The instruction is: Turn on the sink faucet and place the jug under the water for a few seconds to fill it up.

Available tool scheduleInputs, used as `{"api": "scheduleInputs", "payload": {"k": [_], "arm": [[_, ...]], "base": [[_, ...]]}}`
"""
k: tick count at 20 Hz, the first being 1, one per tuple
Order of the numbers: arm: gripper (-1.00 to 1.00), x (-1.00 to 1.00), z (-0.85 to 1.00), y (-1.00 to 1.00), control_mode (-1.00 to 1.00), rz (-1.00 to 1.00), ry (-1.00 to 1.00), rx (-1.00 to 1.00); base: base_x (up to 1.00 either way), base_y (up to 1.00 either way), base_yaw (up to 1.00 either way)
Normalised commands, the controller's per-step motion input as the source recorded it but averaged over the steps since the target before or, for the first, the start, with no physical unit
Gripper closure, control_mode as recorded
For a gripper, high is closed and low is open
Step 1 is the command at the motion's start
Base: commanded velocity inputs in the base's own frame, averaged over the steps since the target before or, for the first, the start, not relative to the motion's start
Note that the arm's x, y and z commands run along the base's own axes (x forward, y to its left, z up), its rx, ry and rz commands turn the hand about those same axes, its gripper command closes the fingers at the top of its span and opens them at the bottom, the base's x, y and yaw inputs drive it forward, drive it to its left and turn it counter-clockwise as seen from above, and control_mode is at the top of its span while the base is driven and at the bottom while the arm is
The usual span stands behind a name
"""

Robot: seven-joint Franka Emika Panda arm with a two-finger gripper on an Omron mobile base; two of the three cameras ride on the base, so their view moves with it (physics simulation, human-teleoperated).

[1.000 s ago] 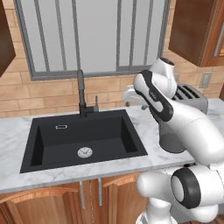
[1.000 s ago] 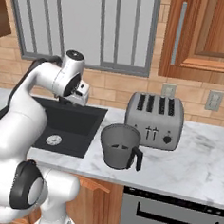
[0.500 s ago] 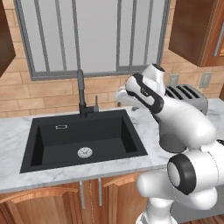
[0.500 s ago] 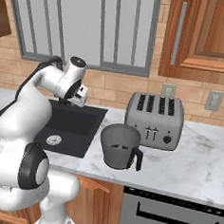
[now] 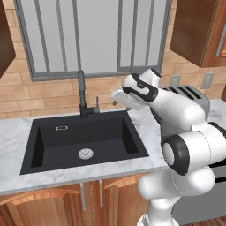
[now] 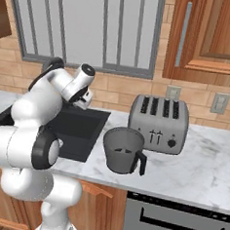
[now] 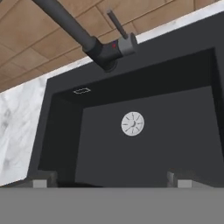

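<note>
beside the toaster point(image 6: 158, 123) stands a dark tapered jug point(image 6: 123, 150).

A home kitchen: a black sink point(image 5: 44, 152) with a dark faucet point(image 5: 81, 95) is set in a white marble bench point(image 6: 196, 167) under a window point(image 5: 92, 35), with brick backsplash, wooden cabinets point(image 6: 211, 36), a toaster point(image 6: 158, 118), and an oven point(image 6: 177, 222) below.

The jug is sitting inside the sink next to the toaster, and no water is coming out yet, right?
Not quite. The jug isn't inside the sink; it stands on the counter in front of the toaster, as the right base view shows. The rest is right: no water runs from the faucet.
</note>
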Motion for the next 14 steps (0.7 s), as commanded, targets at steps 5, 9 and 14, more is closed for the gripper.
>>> {"api": "scheduleInputs", "payload": {"k": [5, 9, 14], "arm": [[-1.0, 0.34, -0.08, 0.08, -1.0, 0.0, 0.0, 0.09], [-1.0, 0.36, -0.05, 0.09, -1.0, 0.0, -0.01, 0.0], [-1.0, 0.3, -0.1, 0.09, -1.0, 0.0, -0.02, 0.0]], "base": [[0.0, 0.0, 0.0], [0.0, 0.0, 0.0], [0.0, 0.0, 0.0]]}}
